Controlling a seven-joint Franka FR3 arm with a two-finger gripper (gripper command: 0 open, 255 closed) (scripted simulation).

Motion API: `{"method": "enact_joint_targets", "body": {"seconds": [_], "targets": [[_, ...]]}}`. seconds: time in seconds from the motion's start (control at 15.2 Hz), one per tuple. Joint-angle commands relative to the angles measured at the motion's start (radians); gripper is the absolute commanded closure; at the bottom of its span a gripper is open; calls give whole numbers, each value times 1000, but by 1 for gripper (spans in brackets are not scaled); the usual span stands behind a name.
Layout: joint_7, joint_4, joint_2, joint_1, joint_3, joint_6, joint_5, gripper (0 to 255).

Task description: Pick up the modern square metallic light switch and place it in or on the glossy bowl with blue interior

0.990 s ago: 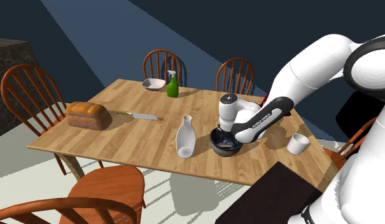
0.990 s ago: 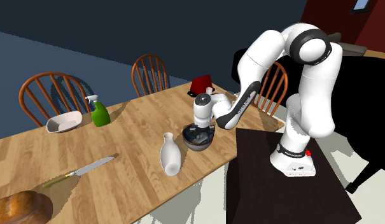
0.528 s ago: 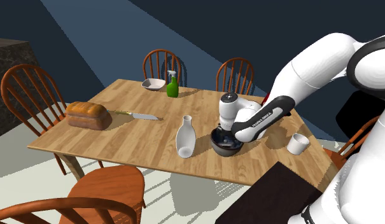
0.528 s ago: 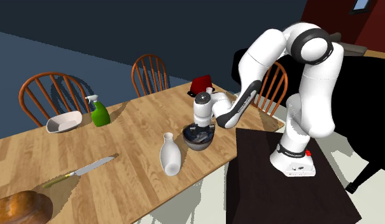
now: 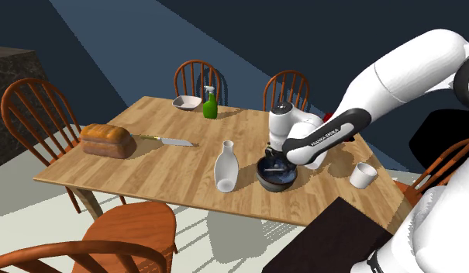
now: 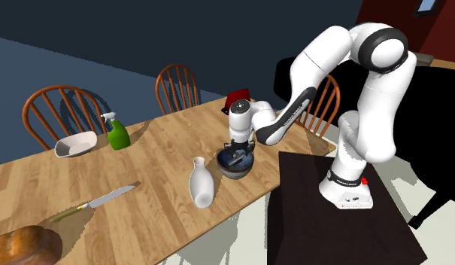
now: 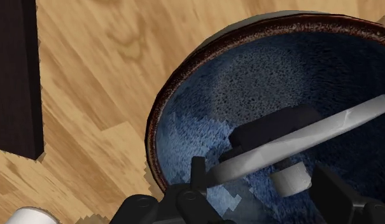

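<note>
Struggling a bit with this one, honestly. Looking along the gripper (image 7: 264,181) and seeing the bowl (image 7: 160,108) getting cut off on its far side, showing just a brown speckled rim and a mottled blue inside. Finding the light switch (image 7: 312,137) lying inside that bowl, tilted and turned nearly edge-on, so coming across as a thin pale grey strip rather than a square, and not making out its face at all. Spotting a dark blocky back part half hiding behind the strip, plus a small pale grey stub poking out under it, maybe the toggle. Seeing the two black fingers (image 7: 197,170) standing well apart just above the bowl, one close to the strip's near end, the other off to its side, and not clamping anything as far as can be told. From the shoulder camera, catching just a pale sliver of the switch over the bowl's dark wall. Noticing a red thing (image 6: 238,97) beyond the bowl, mostly hiding behind the white arm (image 6: 316,56), so not naming it. Also catching a white vase (image 5: 225,167) just beside the bowl and a white cup (image 5: 363,175) near its other side, both sitting on the wooden table (image 5: 163,163).
</note>
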Motion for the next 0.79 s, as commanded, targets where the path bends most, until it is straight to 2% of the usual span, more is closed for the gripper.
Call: {"method": "enact_joint_targets", "body": {"seconds": [0.0, 0.73], "targets": [[-17, 4, -25, 1, 1, -28, 12, 255], [-85, 38, -146, 10, 9, -176, 64, 255]]}}
